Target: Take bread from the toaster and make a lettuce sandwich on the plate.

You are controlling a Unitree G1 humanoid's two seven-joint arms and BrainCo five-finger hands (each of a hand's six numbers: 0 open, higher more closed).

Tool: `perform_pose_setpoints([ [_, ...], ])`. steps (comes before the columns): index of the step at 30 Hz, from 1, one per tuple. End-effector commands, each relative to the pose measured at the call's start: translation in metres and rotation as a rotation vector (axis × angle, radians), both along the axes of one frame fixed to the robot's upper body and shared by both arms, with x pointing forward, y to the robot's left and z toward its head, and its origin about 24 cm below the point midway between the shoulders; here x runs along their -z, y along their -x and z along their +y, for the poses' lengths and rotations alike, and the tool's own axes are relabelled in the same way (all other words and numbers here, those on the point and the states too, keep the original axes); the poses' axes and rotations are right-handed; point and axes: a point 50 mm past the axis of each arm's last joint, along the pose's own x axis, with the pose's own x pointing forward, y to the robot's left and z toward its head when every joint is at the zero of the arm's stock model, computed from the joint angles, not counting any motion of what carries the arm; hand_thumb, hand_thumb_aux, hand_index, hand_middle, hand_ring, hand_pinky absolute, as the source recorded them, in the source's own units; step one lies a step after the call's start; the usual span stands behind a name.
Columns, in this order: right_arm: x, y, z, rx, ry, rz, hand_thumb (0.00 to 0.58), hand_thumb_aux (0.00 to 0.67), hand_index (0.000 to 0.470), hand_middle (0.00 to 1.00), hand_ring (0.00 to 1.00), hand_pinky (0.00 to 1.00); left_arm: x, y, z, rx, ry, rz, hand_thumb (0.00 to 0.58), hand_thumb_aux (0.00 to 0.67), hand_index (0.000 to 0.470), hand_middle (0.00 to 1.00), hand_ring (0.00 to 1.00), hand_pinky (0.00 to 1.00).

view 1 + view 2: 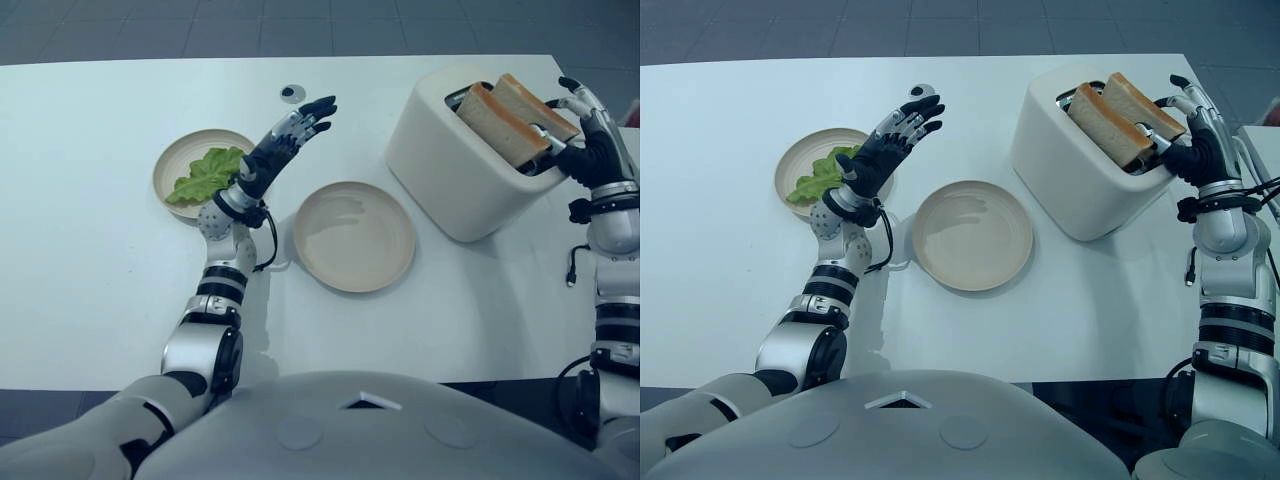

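Observation:
A white toaster point(455, 165) stands at the right of the table with two slices of bread point(500, 125) sticking out of its slots. My right hand point(590, 135) is at the toaster's right end, its fingers spread and starting to close around one of the slices. An empty beige plate point(353, 236) lies in the middle. A second beige plate point(180, 165) at the left holds a green lettuce leaf point(207, 174). My left hand point(285, 140) hovers open, fingers stretched out, just right of the lettuce plate.
A small round dark-centred fitting point(292, 93) sits in the table top behind my left hand. The white table point(90, 270) ends at its front edge close to me and at its right edge past the toaster.

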Motion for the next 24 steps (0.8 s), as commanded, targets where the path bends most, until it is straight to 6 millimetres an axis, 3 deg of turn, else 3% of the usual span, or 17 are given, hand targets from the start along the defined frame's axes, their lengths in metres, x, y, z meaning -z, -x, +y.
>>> perform_pose_setpoints([
  [1,0.003,0.004,0.007,-0.057,-0.04,0.018,0.58,0.67,0.47,0.0,0.0,0.0,0.001,0.001,0.0,0.005,-0.014,-0.001,0.0,0.0,0.0,0.0,0.0,0.0],
  [2,-0.001,0.004,0.007,-0.055,-0.055,-0.014,0.58,0.67,0.47,0.0,0.0,0.0,0.001,0.001,0.001,0.003,-0.014,0.001,0.0,0.0,0.0,0.0,0.0,0.0],
  [4,-0.008,0.004,0.005,-0.048,-0.083,-0.076,0.58,0.67,0.47,0.19,0.19,0.19,0.002,0.0,0.002,-0.003,-0.014,0.004,0.0,0.0,0.0,0.0,0.0,0.0],
  [7,-0.023,0.005,0.008,-0.07,-0.119,-0.191,0.58,0.67,0.47,0.76,0.76,0.76,-0.001,-0.004,0.009,-0.045,-0.033,-0.011,0.0,0.0,0.0,0.0,0.0,0.0],
  [9,-0.034,0.006,0.015,-0.102,-0.123,-0.288,0.58,0.67,0.47,1.0,1.0,1.0,-0.011,-0.012,0.023,-0.176,-0.078,-0.066,0.0,0.0,0.0,0.0,0.0,0.0],
  [14,-0.061,0.015,0.015,-0.104,-0.192,-0.547,0.58,0.67,0.47,1.0,1.0,1.0,-0.05,-0.023,0.069,-0.552,-0.35,-0.355,0.0,0.0,0.0,0.0,0.0,0.0],
  [16,-0.074,0.024,0.023,-0.166,-0.22,-0.674,0.58,0.67,0.47,1.0,1.0,1.0,-0.057,-0.026,0.094,-0.701,-0.591,-0.425,0.0,0.0,0.0,0.0,0.0,0.0],
  [20,-0.085,0.04,0.051,-0.399,-0.273,-0.779,0.58,0.67,0.47,1.0,1.0,1.0,-0.032,-0.032,0.139,-0.846,-1.052,-0.367,0.0,0.0,0.0,0.0,0.0,0.0],
  [24,-0.077,0.039,0.077,-0.596,-0.351,-0.681,0.58,0.67,0.47,1.0,1.0,1.0,-0.002,-0.032,0.167,-0.884,-1.339,-0.235,0.0,0.0,0.0,0.0,0.0,0.0],
])
